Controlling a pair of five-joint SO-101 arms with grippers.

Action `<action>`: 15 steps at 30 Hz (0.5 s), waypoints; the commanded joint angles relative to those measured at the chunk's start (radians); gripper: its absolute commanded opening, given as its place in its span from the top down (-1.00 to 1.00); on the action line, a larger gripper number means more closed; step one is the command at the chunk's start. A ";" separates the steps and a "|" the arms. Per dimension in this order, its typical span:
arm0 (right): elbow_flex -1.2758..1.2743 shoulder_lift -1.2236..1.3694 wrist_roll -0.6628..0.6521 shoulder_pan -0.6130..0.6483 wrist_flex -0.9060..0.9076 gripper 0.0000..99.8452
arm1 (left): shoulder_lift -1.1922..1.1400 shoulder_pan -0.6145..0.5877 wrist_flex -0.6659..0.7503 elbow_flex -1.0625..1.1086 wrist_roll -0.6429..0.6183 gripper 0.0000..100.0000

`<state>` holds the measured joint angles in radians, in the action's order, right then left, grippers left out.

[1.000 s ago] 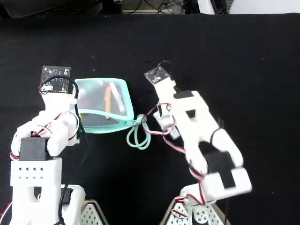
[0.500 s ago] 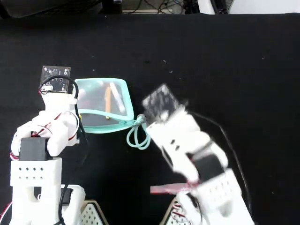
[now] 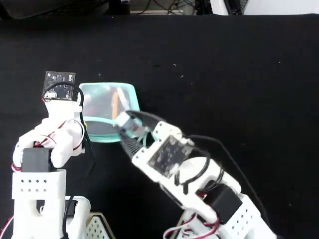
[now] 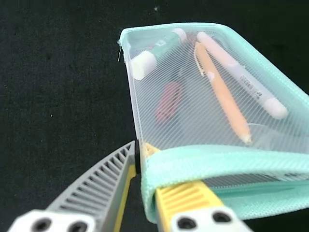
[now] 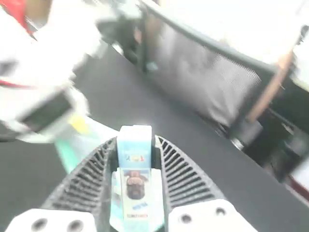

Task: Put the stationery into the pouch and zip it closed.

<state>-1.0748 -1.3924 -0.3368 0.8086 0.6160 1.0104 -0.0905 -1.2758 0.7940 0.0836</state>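
- Translucent mint-green ribbed plastic pouch (image 4: 193,106), woven cloth zip band.
- Black matt cloth table (image 3: 239,74).
- Ribbed grey and yellow plastic left tool (image 4: 140,151).
- Small blue-white paper-wrapped block (image 5: 135,154).

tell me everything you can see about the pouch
The pouch is a flat see-through mesh bag with mint-green trim, lying on the black table. Inside lie an orange pen, a white pen, a white-capped tube and a small red thing. The left gripper clamps one corner of its zip edge; the right gripper, holding a small box, hangs over the other.
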 commanded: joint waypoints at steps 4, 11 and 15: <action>-0.007 -0.015 0.003 0.074 -0.034 0.98 | 0.006 0.001 0.017 -0.008 0.003 0.93; -0.133 -0.008 0.002 0.066 -0.192 0.98 | 0.008 0.001 0.011 -0.030 0.000 0.93; -0.266 -0.007 0.008 0.037 -0.381 0.98 | 0.008 0.001 -0.043 -0.088 -0.041 0.93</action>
<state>-1.2896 -1.3940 -0.3368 0.8700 0.3675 1.0119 -0.0905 -1.2912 0.7741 0.0667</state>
